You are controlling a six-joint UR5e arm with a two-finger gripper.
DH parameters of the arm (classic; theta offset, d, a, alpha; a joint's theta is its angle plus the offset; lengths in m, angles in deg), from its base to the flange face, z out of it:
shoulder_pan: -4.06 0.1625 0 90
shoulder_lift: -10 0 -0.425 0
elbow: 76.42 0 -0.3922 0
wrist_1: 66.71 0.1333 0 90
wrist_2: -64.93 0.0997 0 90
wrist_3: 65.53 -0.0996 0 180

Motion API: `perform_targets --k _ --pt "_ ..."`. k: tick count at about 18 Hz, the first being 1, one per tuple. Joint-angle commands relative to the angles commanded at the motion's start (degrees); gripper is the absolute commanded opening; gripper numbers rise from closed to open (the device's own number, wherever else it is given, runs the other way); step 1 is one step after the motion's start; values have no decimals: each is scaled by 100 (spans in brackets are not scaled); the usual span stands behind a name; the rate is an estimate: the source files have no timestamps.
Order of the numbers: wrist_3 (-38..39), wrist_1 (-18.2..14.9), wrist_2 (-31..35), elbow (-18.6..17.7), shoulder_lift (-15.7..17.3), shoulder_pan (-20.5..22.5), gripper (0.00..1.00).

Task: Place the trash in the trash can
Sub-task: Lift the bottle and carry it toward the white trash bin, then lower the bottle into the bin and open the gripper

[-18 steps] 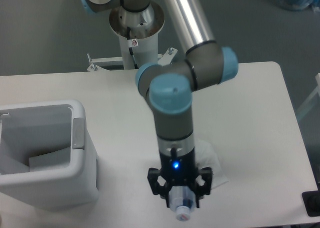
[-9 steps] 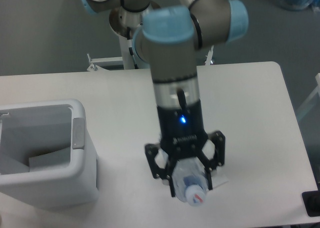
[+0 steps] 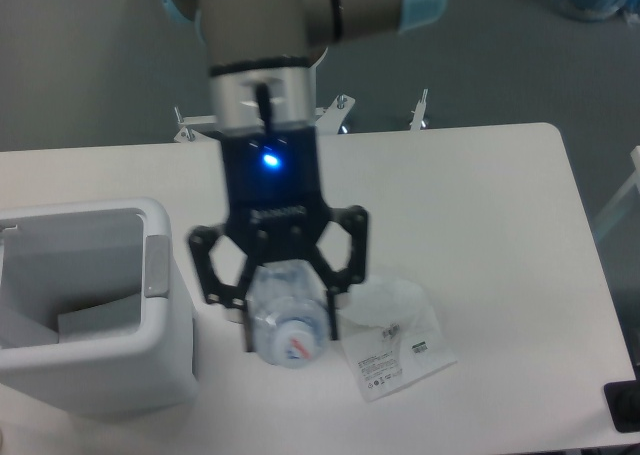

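Observation:
My gripper [image 3: 285, 315] hangs high above the table, shut on the clear bluish plastic bottle [image 3: 286, 320], whose capped end points toward the camera. The bottle is lifted off the table, just right of the trash can [image 3: 150, 365], a boxy white bin at the left edge. On the table to the right of the gripper lies the thin translucent plastic bag [image 3: 398, 327], its printed label facing up. The bin's opening shows a pale flat surface inside.
The arm's base column [image 3: 272, 35] stands beyond the table's far edge. A dark object [image 3: 622, 407] sits off the table's right front corner. The table's front edge runs close below the bag.
The gripper has risen with the bottle and moved left toward the trash can. The plastic bag, earlier hidden behind the gripper, now lies uncovered on the table.

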Motion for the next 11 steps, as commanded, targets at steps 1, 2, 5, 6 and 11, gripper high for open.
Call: perform_targets --k 1,2,5,6,11 --pt "26 0 -17 0 17 -70 70" --pt "53 0 -26 0 61 -97 70" --pt "132 0 -61 0 114 -281 70" --pt "132 0 -62 0 114 -351 70" --pt "325 0 -62 -35 53 -791 70"
